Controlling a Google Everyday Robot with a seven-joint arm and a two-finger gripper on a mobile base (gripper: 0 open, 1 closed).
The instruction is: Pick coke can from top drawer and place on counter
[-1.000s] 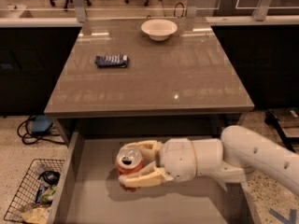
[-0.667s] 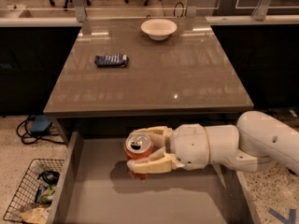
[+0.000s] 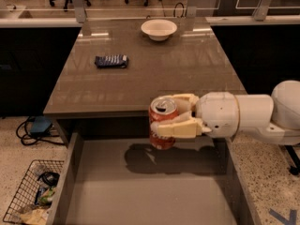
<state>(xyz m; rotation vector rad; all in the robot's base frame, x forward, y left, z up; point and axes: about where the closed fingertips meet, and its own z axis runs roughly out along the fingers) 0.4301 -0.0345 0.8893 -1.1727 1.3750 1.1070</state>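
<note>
Here, pincer [image 3: 161, 117] pinching coke can [image 3: 162, 125] above top drawer [image 3: 150, 191], glossy counter [image 3: 154, 74] behind.

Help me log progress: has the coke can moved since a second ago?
Yes. Gripped in the claw, the coke can rose from the top drawer, up and rightward, to the counter's front edge.

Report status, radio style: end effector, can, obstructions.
End effector shut on red-orange soda can, at front edge of grey-brown counter. Can upright, above open grey drawer. Dark blue packet, white bowl farther back, off the path.
</note>
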